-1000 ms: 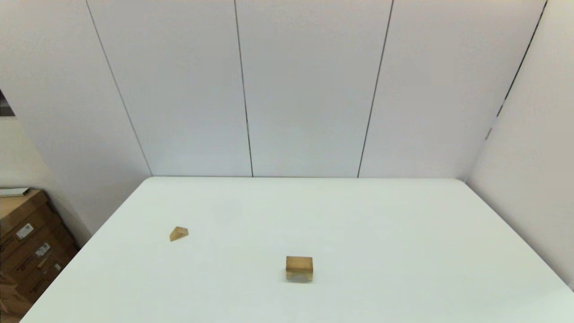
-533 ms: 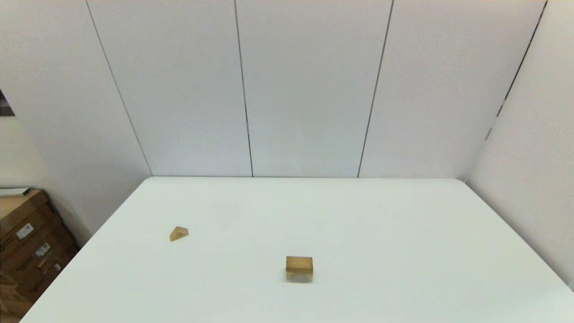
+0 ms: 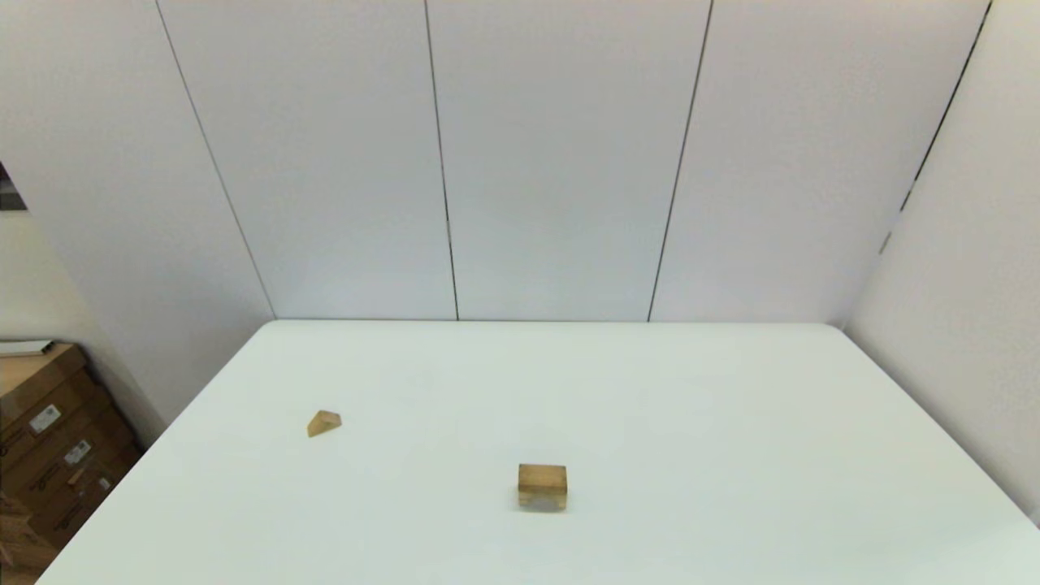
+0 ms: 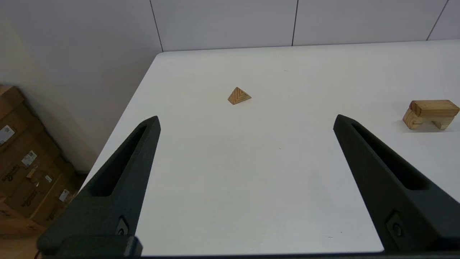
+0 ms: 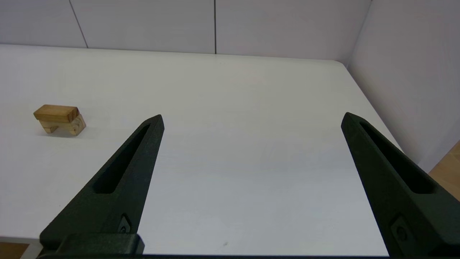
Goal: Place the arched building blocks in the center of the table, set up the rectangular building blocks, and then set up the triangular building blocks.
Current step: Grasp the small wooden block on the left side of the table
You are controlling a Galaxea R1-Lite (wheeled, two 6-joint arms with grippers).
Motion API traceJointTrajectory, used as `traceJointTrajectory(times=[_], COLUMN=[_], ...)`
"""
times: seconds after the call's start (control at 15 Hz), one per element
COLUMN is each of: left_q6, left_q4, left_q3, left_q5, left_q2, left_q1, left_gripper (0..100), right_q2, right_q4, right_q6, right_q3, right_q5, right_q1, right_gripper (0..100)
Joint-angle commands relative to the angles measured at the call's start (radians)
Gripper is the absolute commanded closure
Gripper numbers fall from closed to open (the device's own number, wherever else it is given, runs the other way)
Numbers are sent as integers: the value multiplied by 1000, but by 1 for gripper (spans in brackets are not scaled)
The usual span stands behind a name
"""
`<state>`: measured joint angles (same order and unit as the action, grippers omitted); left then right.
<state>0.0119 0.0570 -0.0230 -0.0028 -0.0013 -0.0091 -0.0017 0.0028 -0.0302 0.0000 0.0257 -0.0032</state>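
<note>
Near the middle of the white table (image 3: 691, 406), the rectangular block (image 3: 542, 475) lies flat on top of the arched block (image 3: 542, 500). The left wrist view shows the same stack, rectangular block (image 4: 434, 108) over arched block (image 4: 413, 121). So does the right wrist view, with the rectangular block (image 5: 56, 112) over the arched block (image 5: 73, 126). The small triangular block (image 3: 324, 423) (image 4: 239, 96) lies alone toward the table's left side. My left gripper (image 4: 246, 118) and right gripper (image 5: 253, 116) hang open and hold nothing, back by the table's near edge, well short of the blocks. Neither arm shows in the head view.
Cardboard boxes (image 3: 49, 439) (image 4: 25, 162) stand on the floor beside the table's left edge. Pale panel walls (image 3: 520, 162) close off the back and right sides of the table.
</note>
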Motion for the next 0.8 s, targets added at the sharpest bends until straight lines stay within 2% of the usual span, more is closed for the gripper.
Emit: traceJointTrajectory(times=[0.07, 0.33, 0.53, 0.8], left_q6=[0, -6, -4, -3], left_q4=[0, 15, 73, 162], left_q3=[0, -71, -244, -522], left_q5=[0, -2, -8, -3], left_q2=[1, 83, 296, 730], left_q1=[0, 0, 0, 43], left_gripper=[0, 0, 0, 0], right_q2=[0, 0, 0, 0], right_q4=[0, 0, 0, 0], right_q6=[0, 0, 0, 0], right_q3=[2, 2, 2, 2], right_q5=[0, 0, 0, 0], right_q1=[0, 0, 0, 0], right_gripper=[0, 0, 0, 0])
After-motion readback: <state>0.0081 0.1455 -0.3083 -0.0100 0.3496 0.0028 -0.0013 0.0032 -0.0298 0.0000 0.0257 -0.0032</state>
